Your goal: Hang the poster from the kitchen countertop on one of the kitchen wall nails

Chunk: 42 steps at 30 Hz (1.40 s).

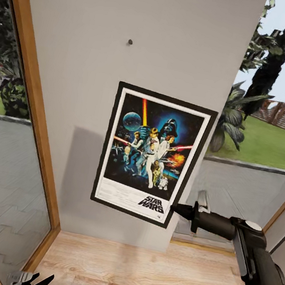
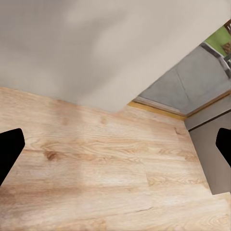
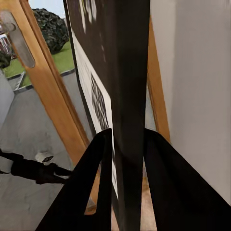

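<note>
Right gripper [image 1: 174,209] pinches the poster [image 1: 152,156] by its low right corner, tilted, off the wall [image 1: 137,11], under the nail [image 1: 130,42]. Left gripper [image 2: 115,149] hangs open near the floor [image 1: 147,274].

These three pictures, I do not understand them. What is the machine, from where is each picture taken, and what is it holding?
This is a simulated robot with two arms. The large picture comes from a camera on its head, looking forward and down at a grey wall and a wooden floor. The other two come from cameras near each end effector, looking along its two fingers.

The right end effector is shut on the lower right corner of the poster, a framed Star Wars picture, and holds it up in front of the wall, slightly tilted. In the right wrist view you see the frame edge-on, pinched between the dark fingers. A small nail sticks out of the wall above the poster; the poster does not hang on it yet.

The left end effector is open, over the floor, holding nothing.
</note>
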Available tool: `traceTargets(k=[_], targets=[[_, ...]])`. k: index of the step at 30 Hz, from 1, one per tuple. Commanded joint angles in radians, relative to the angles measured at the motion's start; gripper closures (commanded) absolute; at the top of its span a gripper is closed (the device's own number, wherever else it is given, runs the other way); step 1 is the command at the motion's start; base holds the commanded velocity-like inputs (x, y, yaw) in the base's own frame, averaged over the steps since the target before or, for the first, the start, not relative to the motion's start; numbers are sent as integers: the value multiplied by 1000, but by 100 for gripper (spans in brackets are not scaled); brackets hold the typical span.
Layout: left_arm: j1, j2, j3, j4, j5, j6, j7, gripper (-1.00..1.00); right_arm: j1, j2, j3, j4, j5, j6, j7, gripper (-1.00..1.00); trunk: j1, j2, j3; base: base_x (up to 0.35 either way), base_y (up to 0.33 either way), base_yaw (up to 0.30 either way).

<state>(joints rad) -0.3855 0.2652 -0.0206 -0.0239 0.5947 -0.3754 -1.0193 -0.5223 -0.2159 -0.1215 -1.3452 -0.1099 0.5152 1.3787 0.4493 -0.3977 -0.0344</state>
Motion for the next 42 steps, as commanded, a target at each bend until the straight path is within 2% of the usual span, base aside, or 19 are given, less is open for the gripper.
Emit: traceTargets(k=[1,2,3,5,6,7,11,15,17,19,20,21,26,31,35,40,42], targets=[[-1,0,-2,1,2,-5,-2,-100,-10,2,1,-2,-3,20,5,100,1,-2,-2,0,0,0],[-1,0,-2,1,2,-5,-2,-100,-30,6,8,-4,-1,33,5,100,1,-2,-2,0,0,0],[-1,-8,-2,1,2,-5,-2,-100,-92,11,47,-8,2,96,4,100,1,-2,-2,0,0,0],[-1,-11,-2,1,2,-5,-2,-100,-155,14,66,-8,3,154,-3,100,1,-2,-2,0,0,0],[-1,-13,-2,1,2,-5,-2,-100,-242,41,84,-8,3,236,-70,100,1,-2,-2,0,0,0],[-1,-13,-2,1,2,-5,-3,-100,-255,48,92,-8,3,248,-84,100,1,-2,-2,0,0,0],[-1,-14,-2,1,2,-5,-4,-100,-353,90,176,-5,4,327,-166,100,1,-2,-2,0,0,0],[-1,-13,-1,1,2,-5,-4,-100,-422,112,199,-2,5,388,-194,100,1,-2,-2,0,0,0],[-1,-13,-1,1,2,-5,-4,-100,-493,125,207,8,6,436,-205,100,1,-2,-2,0,0,0],[-1,-12,-1,1,2,-5,-4,-100,-533,134,210,23,7,455,-209,100,1,-2,-2,0,0,0],[-1,-12,-1,1,2,-5,-4,-100,-579,144,212,50,9,468,-211,100,1,-2,-2,0,0,0],[-1,-12,-1,1,2,-5,-4,-100,-600,147,213,69,9,472,-211,100,1,-2,-2,0,0,0],[-1,-12,-1,1,2,-5,-4,-100,-662,151,213,143,10,476,-211,100,1,-2,-2,0,0,0],[-1,-12,-1,1,2,-5,-4,-100,-676,151,214,165,16,477,-212,100,1,-2,-2,0,0,0],[-1,-12,-1,1,2,-5,-4,-100,-678,151,218,169,46,478,-212,100,1,-2,-2,0,0,0],[-1,-12,-1,1,2,-5,-4,-100,-681,151,286,170,65,478,-212,100,1,-2,-2,0,0,0],[-1,-12,-1,1,2,-5,-4,-100,-683,150,301,171,68,479,-213,100,1,-2,-2,0,0,0]])
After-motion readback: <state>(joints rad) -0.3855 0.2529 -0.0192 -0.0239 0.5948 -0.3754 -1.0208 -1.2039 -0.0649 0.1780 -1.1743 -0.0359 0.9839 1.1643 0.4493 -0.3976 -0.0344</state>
